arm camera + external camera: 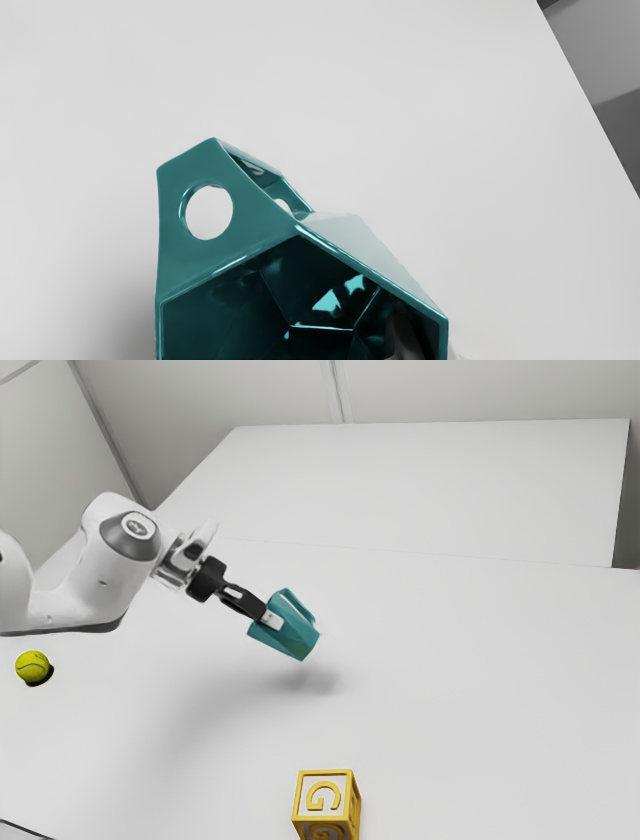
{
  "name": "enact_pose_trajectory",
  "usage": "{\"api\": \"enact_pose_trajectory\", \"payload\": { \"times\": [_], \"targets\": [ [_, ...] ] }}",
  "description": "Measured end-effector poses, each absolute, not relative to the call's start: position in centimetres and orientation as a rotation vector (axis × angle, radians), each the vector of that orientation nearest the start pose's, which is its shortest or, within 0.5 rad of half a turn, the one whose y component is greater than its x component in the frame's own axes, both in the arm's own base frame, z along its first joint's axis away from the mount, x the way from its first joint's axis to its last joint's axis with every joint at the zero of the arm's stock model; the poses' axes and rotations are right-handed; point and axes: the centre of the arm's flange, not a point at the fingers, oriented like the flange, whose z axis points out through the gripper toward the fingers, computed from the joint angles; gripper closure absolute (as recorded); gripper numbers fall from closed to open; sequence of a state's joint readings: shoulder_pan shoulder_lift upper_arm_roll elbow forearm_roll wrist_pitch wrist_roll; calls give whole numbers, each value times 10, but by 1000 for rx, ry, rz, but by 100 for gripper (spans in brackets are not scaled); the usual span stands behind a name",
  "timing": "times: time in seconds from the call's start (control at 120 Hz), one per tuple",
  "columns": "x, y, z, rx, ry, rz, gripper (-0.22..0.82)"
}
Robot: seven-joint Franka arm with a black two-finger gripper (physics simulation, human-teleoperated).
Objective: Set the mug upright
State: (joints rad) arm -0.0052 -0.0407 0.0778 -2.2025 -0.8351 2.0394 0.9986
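In the exterior view the gripper (268, 618) reaches down and toward the view's right, shut on the teal mug (290, 632). The mug hangs tilted above the table, a shadow beneath it and its handle on the upper side. The wrist view looks into the open mouth of the faceted mug (225, 260). One finger of the gripper (434, 347) is inside the mug and the other outside, with the mug's wall pinched between them. Much of the mug's lower part is cut off there.
A yellow letter block (325, 800) rests on the white table (480, 690) at the exterior view's bottom, nearer the camera than the mug. Below the arm, at the exterior view's left, lies a tennis ball (33, 667). Pale walls stand beyond the table.
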Motion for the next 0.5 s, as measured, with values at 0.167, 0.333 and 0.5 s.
{"api": "enact_pose_trajectory", "payload": {
  "times": [0.167, 0.333, 0.5],
  "targets": [
    [519, 8, 424, 2530, -671, 223, 79],
    [517, 11, 434, 2683, -722, 102, 79],
    [510, 4, 445, 2830, -761, 17, 79]
  ]
}}
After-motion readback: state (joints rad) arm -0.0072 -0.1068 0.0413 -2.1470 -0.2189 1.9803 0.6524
